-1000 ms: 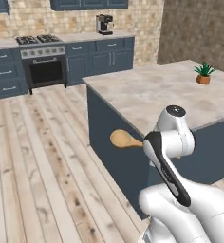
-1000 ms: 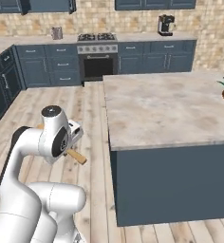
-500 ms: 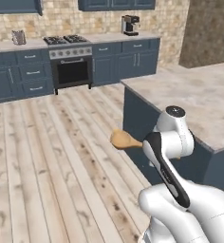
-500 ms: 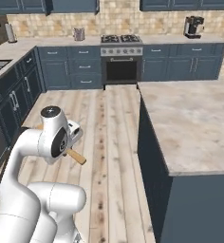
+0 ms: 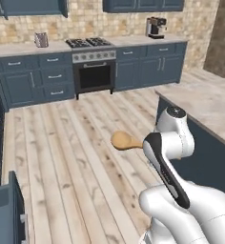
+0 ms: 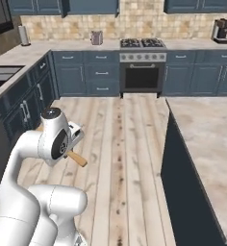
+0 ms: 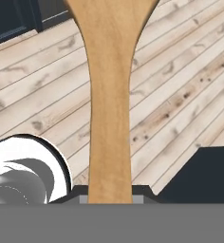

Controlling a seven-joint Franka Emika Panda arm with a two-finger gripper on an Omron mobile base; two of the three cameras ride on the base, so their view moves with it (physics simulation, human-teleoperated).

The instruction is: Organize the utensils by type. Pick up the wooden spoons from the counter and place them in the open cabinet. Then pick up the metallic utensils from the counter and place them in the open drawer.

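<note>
The wooden spoon is light brown, and my gripper is shut on its long handle. In the hand view the handle runs straight up from the fingertips and widens into the bowl at the top edge. From the left base view the oval bowl sticks out to the left of my white wrist, above the plank floor. In the right base view the handle's end pokes out below the hand. The metallic utensils and the open cabinet are in view.
The island stands close on my right, its dark side beside the arm. A stove with slate-blue cabinets lines the back wall. A sink counter runs along the left. A slate-blue box like an open drawer is at lower left.
The whole picture has shifted, so the base has turned: the island slid to the right and the back wall with the stove came to the centre. The spoon stays in the grip.
</note>
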